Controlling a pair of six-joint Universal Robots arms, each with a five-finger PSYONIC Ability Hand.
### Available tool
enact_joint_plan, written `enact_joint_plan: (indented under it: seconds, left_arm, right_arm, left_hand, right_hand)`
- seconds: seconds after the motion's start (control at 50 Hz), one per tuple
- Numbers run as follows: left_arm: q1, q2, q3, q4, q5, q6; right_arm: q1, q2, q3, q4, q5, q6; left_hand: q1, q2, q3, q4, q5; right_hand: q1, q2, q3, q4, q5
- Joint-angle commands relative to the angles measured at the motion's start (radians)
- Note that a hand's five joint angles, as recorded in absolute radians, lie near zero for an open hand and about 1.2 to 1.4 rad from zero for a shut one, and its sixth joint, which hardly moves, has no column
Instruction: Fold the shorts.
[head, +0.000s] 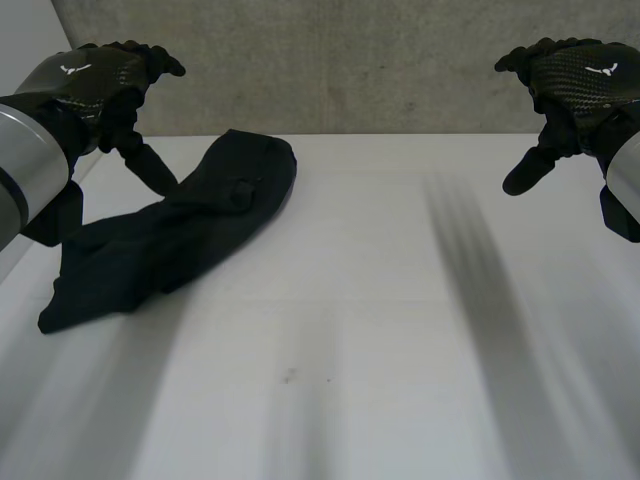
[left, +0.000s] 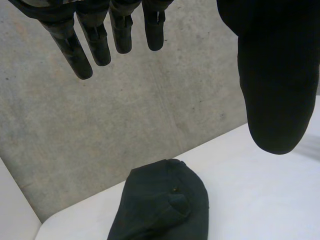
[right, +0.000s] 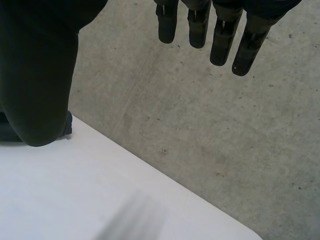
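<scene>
Where the white table (head: 380, 400) lies nearest the head camera, its top is smooth and pale, marked by a few tiny dark specks (head: 290, 377). Farther in, on the robot's left side, the dark shorts (head: 170, 240) lie flat on the table as one long, narrow band running on a slant. Their nearer end rests close to the table's left edge, and their rounded far end reaches toward the back edge. A small raised fold or flap sits on the cloth near that far end; I cannot tell which. The left hand (head: 95, 85) hangs in the air above the left side of the shorts. In its wrist view its fingers (left: 80, 55) are straight and a little spread, the thumb stands well apart from them, and they hold nothing. The right hand (head: 580, 80) hangs over the table's right side, well apart from the shorts. Its fingers (right: 220, 45) are likewise straight and relaxed, its thumb is wide of them, and its grasp is empty. Behind the table's back edge stands a rough grey concrete wall (head: 350, 60).
</scene>
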Motion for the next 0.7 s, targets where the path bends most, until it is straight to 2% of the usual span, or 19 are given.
enact_joint_plan:
  seconds: [0.02,0.06,0.14,0.24,0.42,0.5,0.56,0.6,0.66,0.7]
  left_arm:
    - [0.041,-0.092,0.008,0.066,0.000,0.024]
    - [0.062,-0.129,0.013,0.072,0.002,0.045]
    - [0.102,-0.272,0.034,0.071,0.006,0.189]
    - [0.107,-0.400,0.052,0.075,0.002,0.315]
    - [0.132,-0.598,0.137,0.100,0.003,0.340]
    - [0.133,-0.685,0.186,0.156,0.000,0.343]
    - [0.133,-0.757,0.232,0.206,-0.006,0.348]
    - [0.130,-0.801,0.267,0.219,-0.007,0.346]
    - [0.116,-0.819,0.281,0.226,-0.007,0.336]
    - [0.109,-0.814,0.273,0.227,-0.007,0.329]
  right_arm:
    - [0.000,0.013,0.014,-0.019,-0.001,-0.029]
    - [0.002,0.020,0.019,-0.021,-0.001,-0.047]
    - [0.006,0.032,0.019,-0.023,0.001,-0.069]
    - [0.006,0.037,0.020,-0.023,0.001,-0.074]
    - [0.006,0.054,0.022,-0.032,-0.001,-0.074]
    - [0.008,0.072,0.025,-0.035,-0.001,-0.074]
    - [0.008,0.085,0.027,-0.038,-0.001,-0.075]
    - [0.008,0.089,0.027,-0.038,-0.001,-0.075]
    - [0.008,0.095,0.028,-0.038,-0.001,-0.077]
    - [0.008,0.098,0.028,-0.038,-0.001,-0.077]
  left_hand:
    - [0.003,0.016,0.002,0.007,0.000]
    - [0.003,0.016,0.002,0.007,0.000]
    - [0.003,0.016,0.002,0.007,0.000]
    - [0.003,0.016,0.002,0.007,0.000]
    - [0.027,0.039,0.026,0.031,0.023]
    - [0.079,0.092,0.078,0.084,0.076]
    - [0.232,0.244,0.230,0.236,0.228]
    - [0.524,0.537,0.523,0.529,0.521]
    - [1.178,1.191,1.177,1.182,1.175]
    - [1.180,1.193,1.179,1.184,1.177]
  right_hand:
    - [0.038,-0.029,-0.040,-0.066,-0.051]
    - [0.038,-0.029,-0.040,-0.066,-0.051]
    - [0.038,-0.029,-0.040,-0.066,-0.051]
    - [0.038,-0.029,-0.040,-0.066,-0.051]
    - [0.038,-0.029,-0.040,-0.066,-0.051]
    - [0.038,-0.029,-0.040,-0.066,-0.051]
    - [0.038,-0.029,-0.040,-0.066,-0.051]
    - [0.038,-0.029,-0.040,-0.066,-0.051]
    - [0.038,-0.029,-0.040,-0.066,-0.051]
    - [0.038,-0.029,-0.040,-0.066,-0.051]
